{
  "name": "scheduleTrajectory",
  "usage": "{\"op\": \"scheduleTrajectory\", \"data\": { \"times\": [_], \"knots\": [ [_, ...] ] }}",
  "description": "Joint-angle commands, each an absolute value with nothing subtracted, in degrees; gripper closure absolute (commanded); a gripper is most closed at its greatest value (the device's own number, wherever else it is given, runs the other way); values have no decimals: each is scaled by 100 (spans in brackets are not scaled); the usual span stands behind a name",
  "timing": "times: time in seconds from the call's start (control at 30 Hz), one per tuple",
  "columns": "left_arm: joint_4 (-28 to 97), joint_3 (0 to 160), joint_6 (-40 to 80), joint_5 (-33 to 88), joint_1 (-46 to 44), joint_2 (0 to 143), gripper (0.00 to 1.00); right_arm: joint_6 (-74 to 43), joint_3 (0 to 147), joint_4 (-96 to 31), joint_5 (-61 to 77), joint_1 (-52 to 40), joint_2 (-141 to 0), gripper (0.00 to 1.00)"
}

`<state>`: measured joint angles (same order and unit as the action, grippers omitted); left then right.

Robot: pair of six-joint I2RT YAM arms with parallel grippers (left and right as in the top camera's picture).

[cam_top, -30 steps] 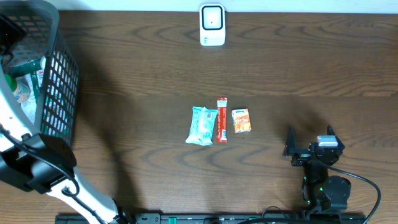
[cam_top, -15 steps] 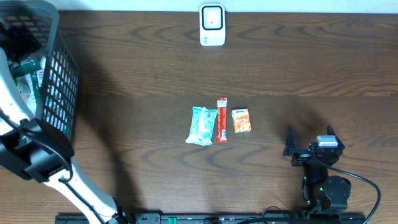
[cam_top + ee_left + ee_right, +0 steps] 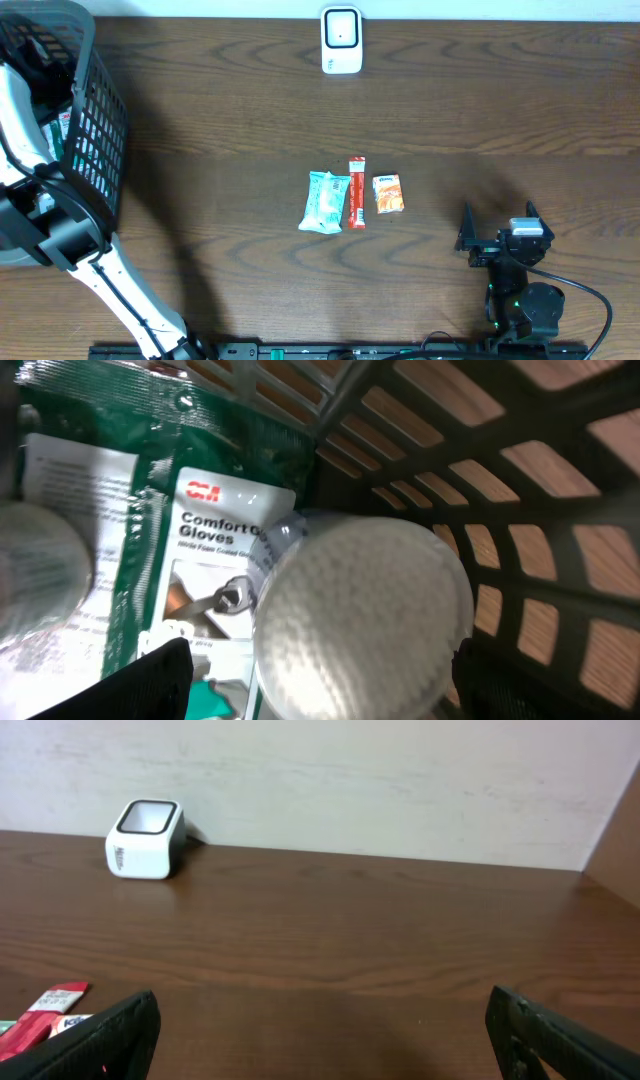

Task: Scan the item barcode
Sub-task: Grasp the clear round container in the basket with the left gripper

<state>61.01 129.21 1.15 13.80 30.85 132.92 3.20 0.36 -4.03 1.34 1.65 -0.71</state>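
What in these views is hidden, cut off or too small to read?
- Overhead: basket contents, mostly covered by the left arm.
- Overhead: any barcode on the teal pouch, red stick or orange packet; too small.
- Left wrist: white-capped container, body hidden beneath its blurred cap.
- Right wrist: red stick, cut by the left edge.

Top-down overhead; wrist views inside basket (image 3: 560,510), low toward scanner (image 3: 146,839).

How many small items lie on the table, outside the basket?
3, side by side at the centre: teal packet left, red stick middle, orange pack right. The basket may hide more.
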Motion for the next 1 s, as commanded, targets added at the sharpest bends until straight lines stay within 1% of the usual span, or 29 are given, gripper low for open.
{"op": "scheduleTrajectory", "data": {
  "times": [0.0,0.17,0.33,0.6,0.97],
  "knots": [
    [6038,12986,-23,1503,3057,13417,17,346,32,-427,158,215,-54,1],
    [5863,12855,-97,1505,2989,13491,17,349,30,-427,158,215,-54,1],
    [5870,12842,-558,1490,2842,13504,17,346,30,-427,158,215,-54,1],
    [5927,12833,-510,978,2810,13607,17,346,30,-427,158,215,-54,1],
    [5909,12770,-510,945,2821,14011,17,346,30,-427,158,215,-54,1]
  ]
}}
